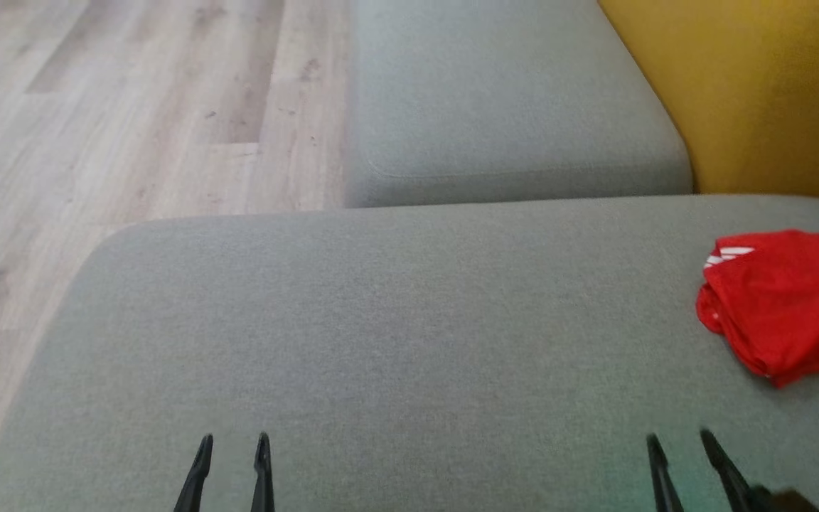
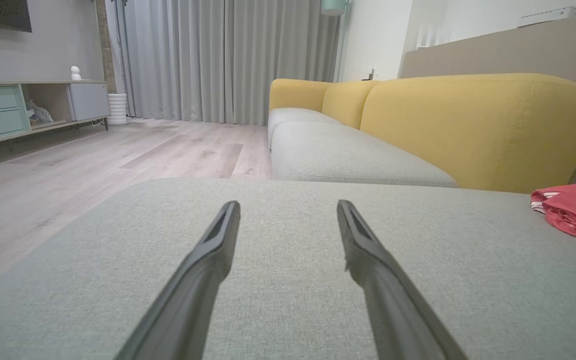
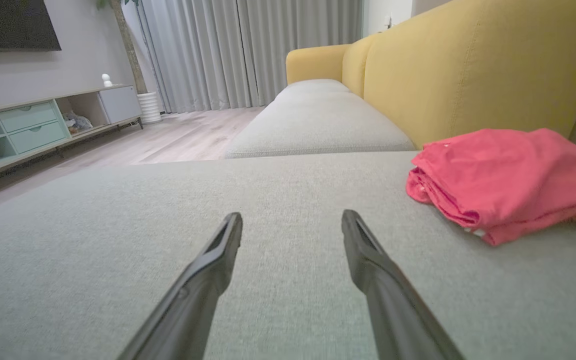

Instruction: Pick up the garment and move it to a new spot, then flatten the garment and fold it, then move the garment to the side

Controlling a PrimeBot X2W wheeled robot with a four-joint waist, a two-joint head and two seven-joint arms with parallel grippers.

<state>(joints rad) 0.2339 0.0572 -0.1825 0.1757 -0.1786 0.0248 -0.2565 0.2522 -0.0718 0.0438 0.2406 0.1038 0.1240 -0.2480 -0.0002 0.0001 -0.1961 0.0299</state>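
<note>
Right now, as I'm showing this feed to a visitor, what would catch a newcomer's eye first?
The red garment, folded, bright on the grey cushion at its right side, beside the yellow backrest. Then the left hand and right hand, both open and empty, at the cushion's near edge.

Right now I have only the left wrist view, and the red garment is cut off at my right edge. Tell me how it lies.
Observer: The garment lies as a folded bundle on the grey cushion, near the yellow backrest.
Operator: Report the right arm.
Observer: The right fingers stand open and empty over the cushion; the garment is ahead and to their right, untouched.
</note>
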